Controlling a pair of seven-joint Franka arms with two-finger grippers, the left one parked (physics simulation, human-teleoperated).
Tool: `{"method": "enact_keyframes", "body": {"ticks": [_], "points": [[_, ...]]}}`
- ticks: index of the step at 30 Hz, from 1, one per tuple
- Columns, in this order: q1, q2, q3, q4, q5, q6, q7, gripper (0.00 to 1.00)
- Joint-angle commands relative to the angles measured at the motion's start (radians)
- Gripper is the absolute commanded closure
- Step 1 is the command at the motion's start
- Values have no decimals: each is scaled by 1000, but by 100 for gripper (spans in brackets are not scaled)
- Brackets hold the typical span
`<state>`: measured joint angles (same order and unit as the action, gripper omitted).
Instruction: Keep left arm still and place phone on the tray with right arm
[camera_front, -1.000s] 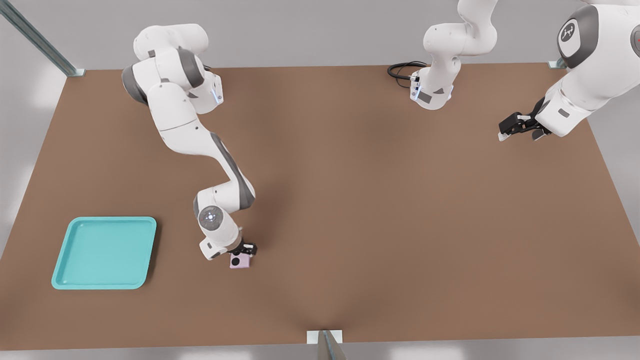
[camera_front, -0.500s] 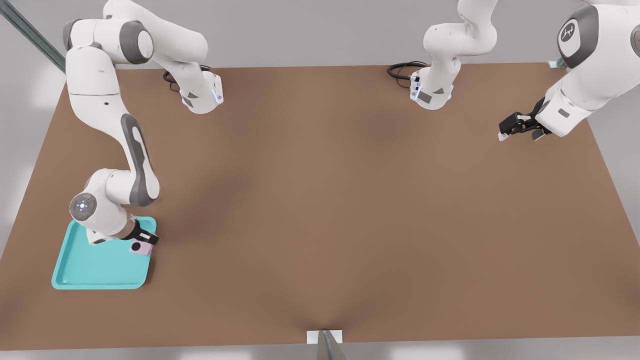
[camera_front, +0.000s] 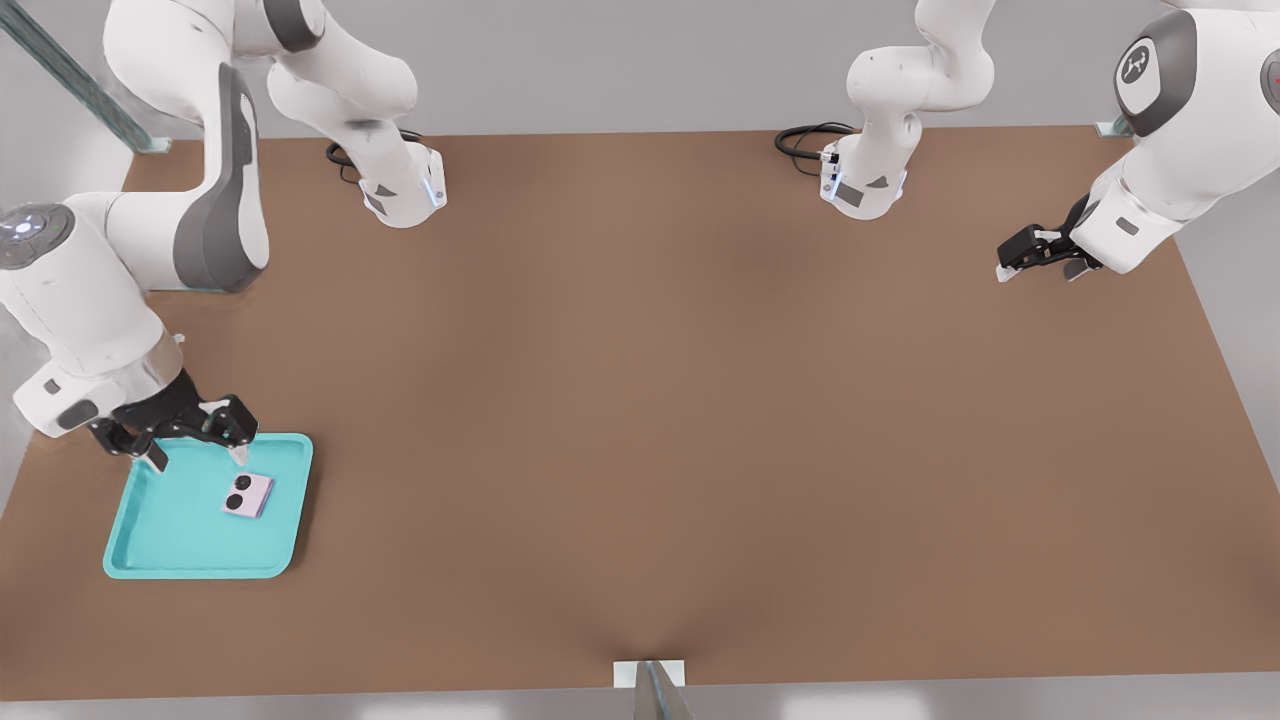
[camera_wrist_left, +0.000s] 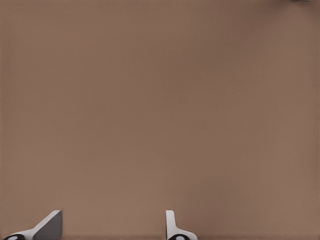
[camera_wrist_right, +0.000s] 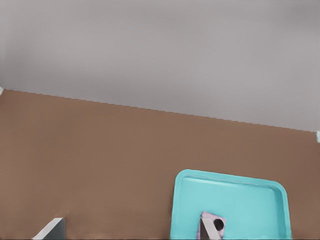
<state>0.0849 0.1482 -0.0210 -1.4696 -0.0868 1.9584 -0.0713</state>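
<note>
I read this as the tail end of the job: the phone (camera_front: 247, 495) lies flat inside the tray (camera_front: 150, 545), lenses up, resting on the tray floor in the half toward the front view's right, clear of the rim on every side as far as I can see. My gripper (camera_front: 195, 455) hangs above the tray's far edge, its white-tipped fingers (camera_front: 238, 455) spread wide with nothing between them. The phone sits below and just beyond the jaws, nearer one fingertip than the other, and apart from both (the front view shows turquoise between the fingertip and the slab).

The right wrist view agrees: the tray (camera_wrist_right: 240, 192) shows beyond the jaws, and the phone (camera_wrist_right: 216, 222) peeks out beside one fingertip (camera_wrist_right: 206, 231), partly hidden by it. The other fingertip (camera_wrist_right: 50, 230) stands well off to the side, over the bare brown table (camera_front: 700, 400).

So the placing looks done to me, and the step in hand is the release and pull-away. What I would want next is a clean lift straight up and back from the tray, jaws left open, without clipping the rim or nudging the phone. The tray is light-looking plastic, so a brush against it could shift it.
</note>
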Motion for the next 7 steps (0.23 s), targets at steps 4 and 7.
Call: {"method": "enact_keyframes", "body": {"ticks": [4,7], "points": [[-19,130,-4,272,41,-513,21,0],[-20,47,-11,160,42,-440,10,0]]}}
